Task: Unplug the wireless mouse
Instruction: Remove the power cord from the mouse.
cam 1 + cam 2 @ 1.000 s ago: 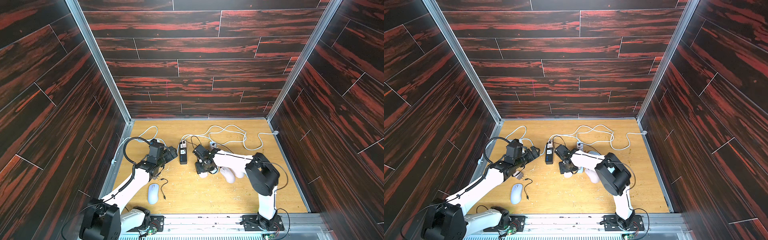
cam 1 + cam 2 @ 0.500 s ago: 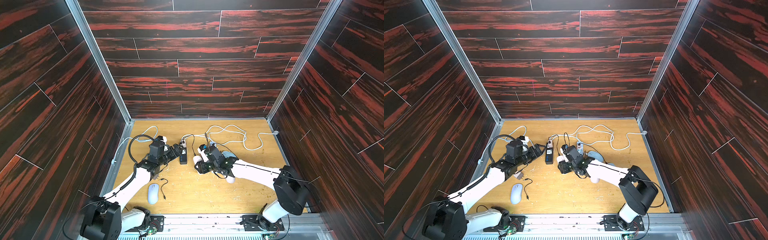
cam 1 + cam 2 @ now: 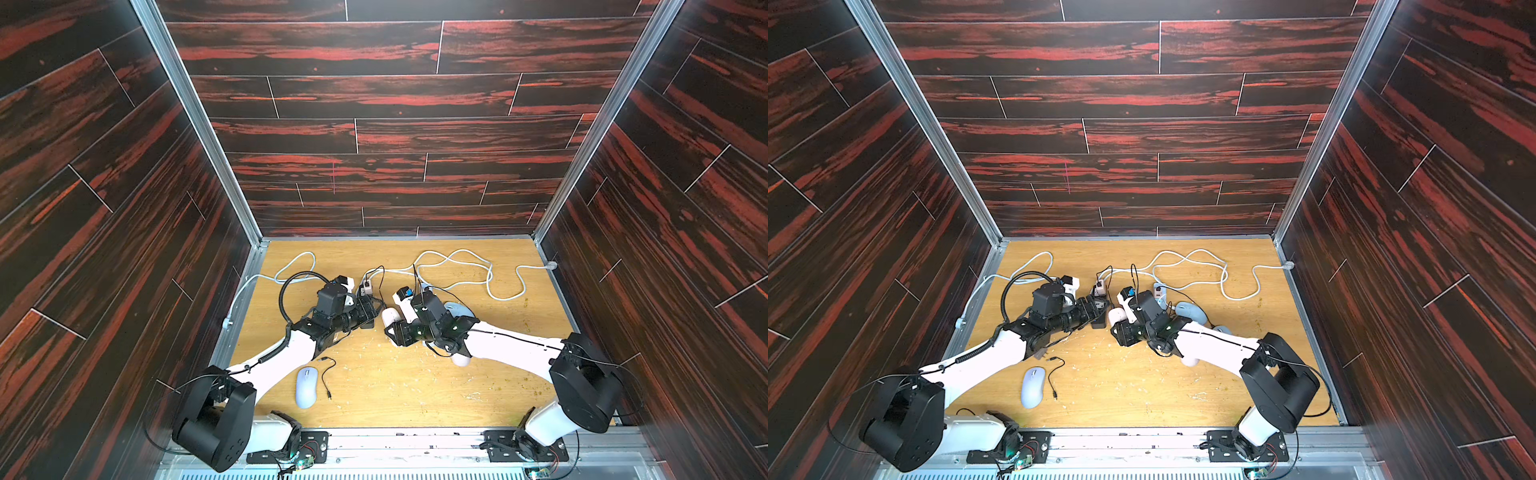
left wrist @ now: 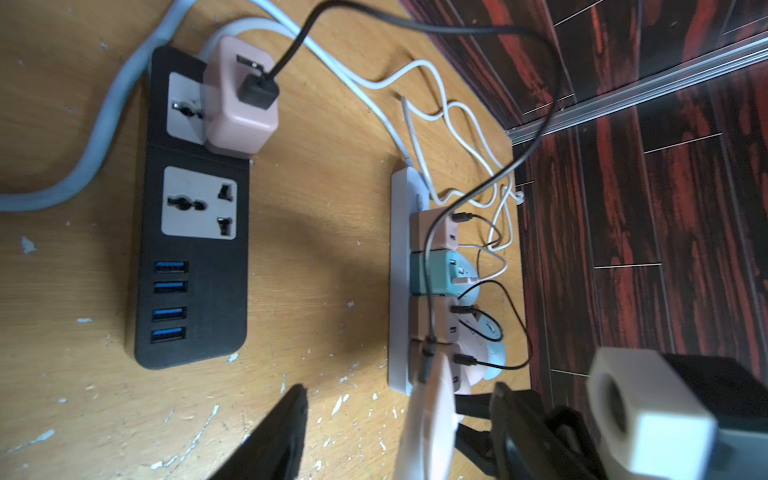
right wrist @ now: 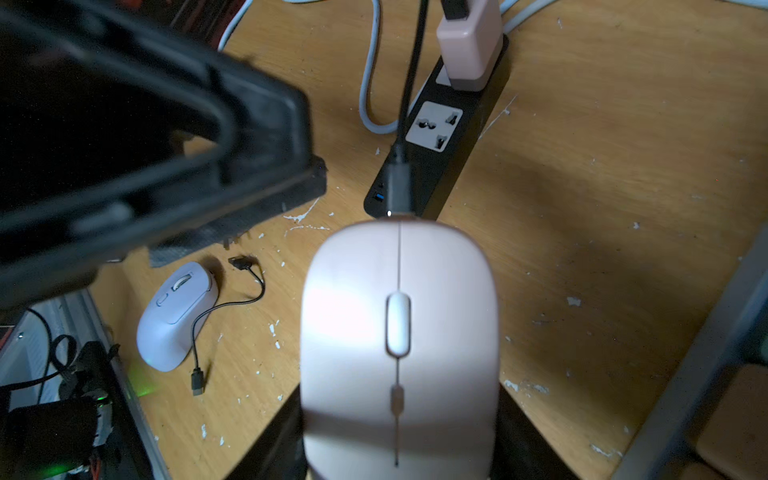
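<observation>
My right gripper (image 5: 399, 451) is shut on a pink wireless mouse (image 5: 399, 332), gripping its sides and holding it well above the table. A black cable's plug (image 5: 398, 183) sits in the mouse's front; the cable runs back to a pink charger (image 4: 239, 95) on the black power strip (image 4: 195, 249). My left gripper (image 4: 399, 432) faces the mouse's nose (image 4: 428, 415). It is open, both fingers still short of the nose and plug (image 4: 426, 361), neither touching. In both top views the grippers meet mid-table, the left gripper (image 3: 372, 309) near the mouse (image 3: 390, 318).
A white power strip (image 4: 401, 291) right of the black one carries several chargers with mice cabled to them. A lilac mouse (image 3: 306, 386) with a loose black cable lies near the front left. White cables (image 3: 457, 266) loop across the back of the table. Walls stand close on three sides.
My left gripper has moved right, up to the mouse's front, and its jaws have narrowed. The right arm swung its elbow out to the right, still holding the mouse.
</observation>
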You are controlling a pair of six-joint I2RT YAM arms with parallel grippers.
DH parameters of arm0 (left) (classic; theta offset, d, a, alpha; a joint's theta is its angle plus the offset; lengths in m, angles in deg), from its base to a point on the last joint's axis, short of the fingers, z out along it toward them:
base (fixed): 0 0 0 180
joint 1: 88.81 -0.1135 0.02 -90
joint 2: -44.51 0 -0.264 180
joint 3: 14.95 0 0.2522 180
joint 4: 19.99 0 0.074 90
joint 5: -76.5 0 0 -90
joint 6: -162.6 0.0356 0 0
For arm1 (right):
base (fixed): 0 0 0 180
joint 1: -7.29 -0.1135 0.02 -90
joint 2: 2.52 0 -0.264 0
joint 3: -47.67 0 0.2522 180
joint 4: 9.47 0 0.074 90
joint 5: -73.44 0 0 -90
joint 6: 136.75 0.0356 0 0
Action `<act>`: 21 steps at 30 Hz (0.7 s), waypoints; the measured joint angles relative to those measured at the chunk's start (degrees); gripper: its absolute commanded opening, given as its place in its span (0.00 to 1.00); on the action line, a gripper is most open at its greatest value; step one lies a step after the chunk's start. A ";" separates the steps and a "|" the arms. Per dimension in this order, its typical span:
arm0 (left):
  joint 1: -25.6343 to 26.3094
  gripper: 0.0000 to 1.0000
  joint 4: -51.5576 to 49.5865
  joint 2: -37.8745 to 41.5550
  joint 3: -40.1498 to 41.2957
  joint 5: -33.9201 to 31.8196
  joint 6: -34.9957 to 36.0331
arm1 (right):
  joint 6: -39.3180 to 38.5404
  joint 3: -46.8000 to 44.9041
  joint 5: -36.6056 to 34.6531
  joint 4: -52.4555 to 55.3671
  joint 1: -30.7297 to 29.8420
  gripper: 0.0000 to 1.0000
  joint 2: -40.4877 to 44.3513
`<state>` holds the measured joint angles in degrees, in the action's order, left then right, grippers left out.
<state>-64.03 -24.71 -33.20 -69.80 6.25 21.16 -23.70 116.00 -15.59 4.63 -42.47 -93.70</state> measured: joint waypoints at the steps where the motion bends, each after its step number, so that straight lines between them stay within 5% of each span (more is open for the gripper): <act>1: 0.00 0.64 0.02 -0.59 -0.02 -0.02 0.02 | -0.02 0.00 0.17 0.00 0.00 0.00 0.00; 21: 0.00 0.47 -0.48 -5.25 -4.90 -1.11 2.34 | -0.20 0.00 2.73 -0.28 -0.33 0.00 0.00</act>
<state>-64.03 -25.19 -38.45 -74.69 5.13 23.50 -23.90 116.00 -12.85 4.34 -42.79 -93.70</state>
